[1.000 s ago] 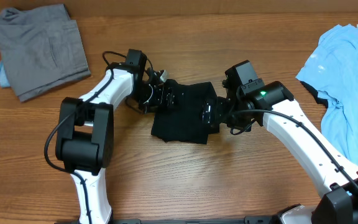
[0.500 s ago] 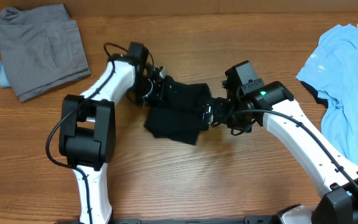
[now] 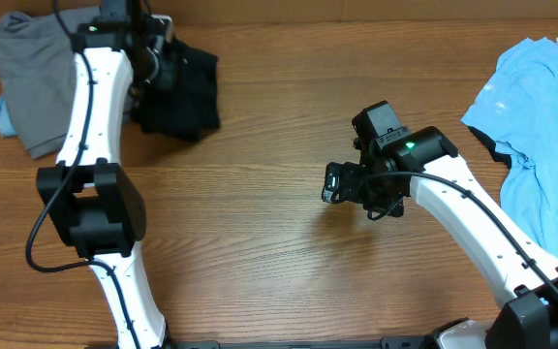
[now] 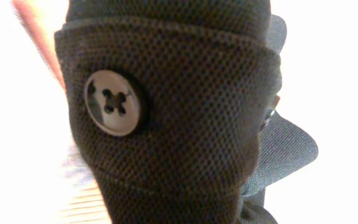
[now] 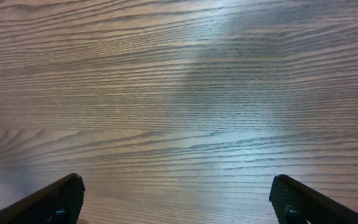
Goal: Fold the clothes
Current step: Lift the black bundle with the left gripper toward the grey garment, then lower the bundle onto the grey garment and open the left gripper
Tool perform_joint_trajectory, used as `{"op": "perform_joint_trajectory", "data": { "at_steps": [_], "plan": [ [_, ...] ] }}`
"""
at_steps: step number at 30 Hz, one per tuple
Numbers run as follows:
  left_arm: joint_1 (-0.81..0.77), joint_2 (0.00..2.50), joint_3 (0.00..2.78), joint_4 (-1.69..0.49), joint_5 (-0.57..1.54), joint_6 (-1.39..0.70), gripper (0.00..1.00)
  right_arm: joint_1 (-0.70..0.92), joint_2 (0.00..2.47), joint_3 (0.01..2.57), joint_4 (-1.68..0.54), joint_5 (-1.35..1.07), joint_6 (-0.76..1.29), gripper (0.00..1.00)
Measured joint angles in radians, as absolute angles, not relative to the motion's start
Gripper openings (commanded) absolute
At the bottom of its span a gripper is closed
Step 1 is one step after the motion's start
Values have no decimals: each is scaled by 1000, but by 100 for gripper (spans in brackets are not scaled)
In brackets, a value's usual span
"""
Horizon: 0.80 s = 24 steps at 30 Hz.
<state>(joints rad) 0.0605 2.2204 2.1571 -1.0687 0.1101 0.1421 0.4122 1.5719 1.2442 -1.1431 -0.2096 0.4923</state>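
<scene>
Left gripper (image 3: 160,66) clenched on black shirt (image 3: 190,97), 11 o'clock, near grey garment (image 3: 27,87). Right gripper (image 3: 333,182) released, jaws wide, above surface (image 3: 260,242), 3 o'clock.

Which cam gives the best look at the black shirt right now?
Overhead: it shows most of the black shirt bunched at the left end effector, beside the grey garment. Left wrist shows only a close patch of its mesh and one button. Right wrist shows none of it, just the table.
</scene>
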Motion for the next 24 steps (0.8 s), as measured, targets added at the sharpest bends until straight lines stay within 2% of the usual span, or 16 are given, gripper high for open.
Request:
{"op": "perform_joint_trajectory", "data": {
  "at_steps": [6, 15, 21, 24],
  "plan": [
    [130, 2220, 2261, -1050, 66, 138, 4, 412, 1572, 1244, -1151, -202, 492, 98],
    [267, 2222, 2271, -990, 63, 105, 5, 412, 1572, 1244, -1164, -202, 493, 98],
    [402, 2257, 2273, -933, 121, 104, 9, 412, 1572, 1244, -1175, -202, 493, 98],
    [445, 2319, 2277, -885, 131, 104, 14, 412, 1572, 1244, -1190, -202, 493, 97]
  ]
}}
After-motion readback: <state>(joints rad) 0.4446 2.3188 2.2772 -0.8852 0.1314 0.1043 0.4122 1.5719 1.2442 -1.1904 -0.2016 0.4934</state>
